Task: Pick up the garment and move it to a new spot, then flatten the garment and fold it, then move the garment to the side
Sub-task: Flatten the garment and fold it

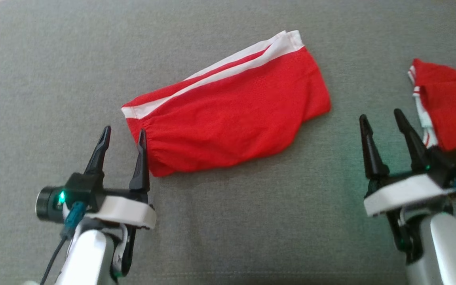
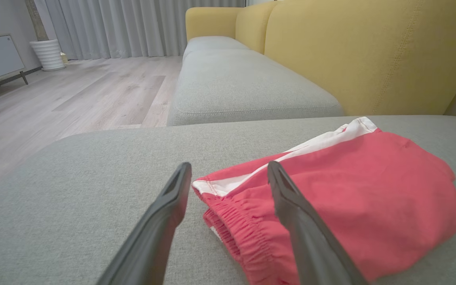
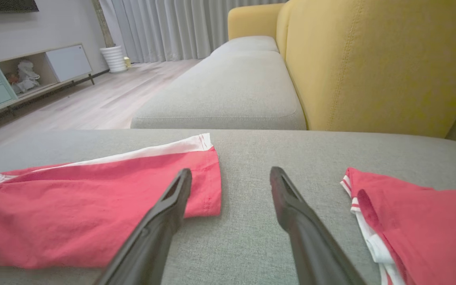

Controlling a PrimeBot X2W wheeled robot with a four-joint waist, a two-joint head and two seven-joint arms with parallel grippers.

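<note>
Left hand (image 1: 125, 130) and right hand (image 1: 381, 114) flank the folded shorts (image 1: 228, 114), both open, empty. A one-sided drag could undo the fold.

Living room: yellow sofa (image 2: 370, 51), curtains (image 2: 133, 23), TV cabinet (image 3: 22, 79).

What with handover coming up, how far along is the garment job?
Looks done: the red shorts lie folded and fairly flat on the grey cushion. In hand: nothing; the left gripper, by the waistband, and the right gripper are both open and empty. Likely left: moving the shorts to the side. Another red garment lies at the right.
</note>
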